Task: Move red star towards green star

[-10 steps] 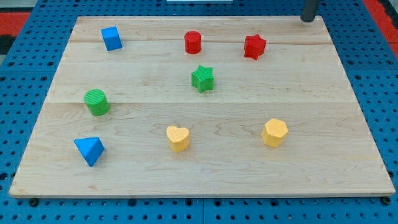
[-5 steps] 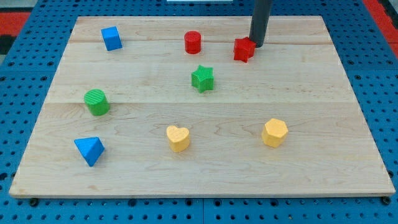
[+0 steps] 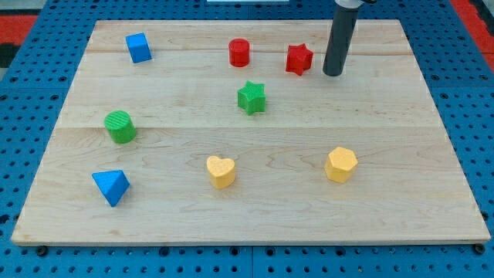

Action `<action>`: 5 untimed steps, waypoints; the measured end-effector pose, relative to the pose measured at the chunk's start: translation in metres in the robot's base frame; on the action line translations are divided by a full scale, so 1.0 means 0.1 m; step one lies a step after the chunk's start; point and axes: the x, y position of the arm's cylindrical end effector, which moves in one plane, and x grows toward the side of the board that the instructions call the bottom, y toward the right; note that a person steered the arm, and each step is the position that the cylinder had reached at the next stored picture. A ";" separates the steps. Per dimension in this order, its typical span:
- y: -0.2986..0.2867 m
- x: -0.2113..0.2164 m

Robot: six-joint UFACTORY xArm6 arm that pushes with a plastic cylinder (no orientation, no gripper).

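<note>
The red star (image 3: 299,59) lies near the view's top, right of centre. The green star (image 3: 251,97) lies below and to the left of it, a short gap apart. My tip (image 3: 333,73) rests on the board just to the right of the red star and slightly lower, not touching it. The dark rod rises from the tip to the view's top edge.
A red cylinder (image 3: 239,52) stands left of the red star. A blue cube (image 3: 138,47) is at the top left, a green cylinder (image 3: 120,127) and a blue pyramid (image 3: 110,186) at the left. A yellow heart (image 3: 221,171) and a yellow hexagon (image 3: 340,164) lie near the bottom.
My tip came in from the top right corner, pushed the red star a little to the left, then drew back to its right and slightly lower.
</note>
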 end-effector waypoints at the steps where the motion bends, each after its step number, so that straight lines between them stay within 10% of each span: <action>1: 0.00 0.00; 5: 0.82 -0.19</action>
